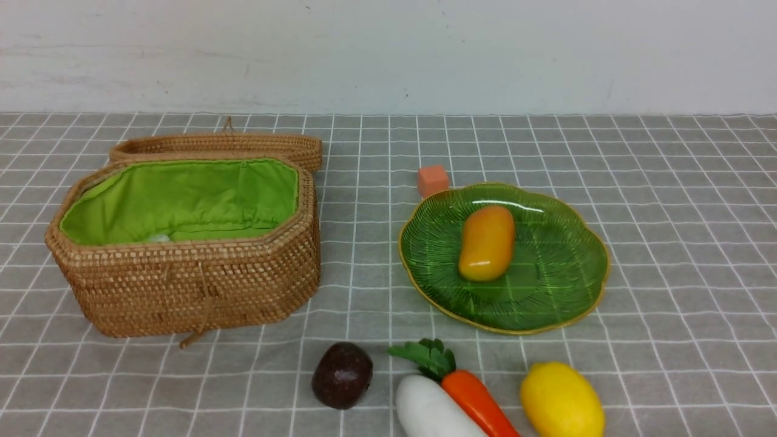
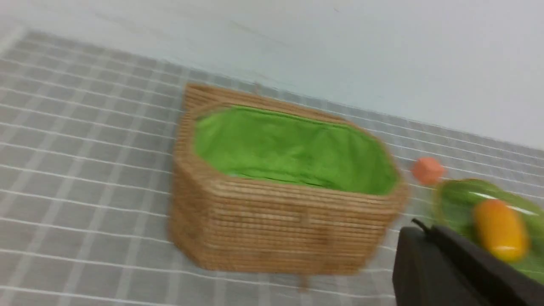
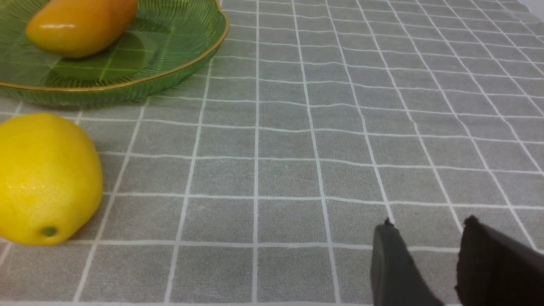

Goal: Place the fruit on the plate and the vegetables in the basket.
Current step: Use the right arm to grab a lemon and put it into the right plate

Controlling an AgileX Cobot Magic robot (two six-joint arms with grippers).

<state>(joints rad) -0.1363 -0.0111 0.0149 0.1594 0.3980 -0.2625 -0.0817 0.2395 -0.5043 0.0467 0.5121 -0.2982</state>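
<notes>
no readable text, labels, brands, numbers or signs on any object, in any view

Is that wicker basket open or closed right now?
Open. The basket shows its green lining from above, and its lid sits behind it, not on top.

Small orange-pink cube, grey white-gridded tablecloth, plain white wall behind

Basket mouth open, lid behind; cube just beside plate far rim.
</notes>
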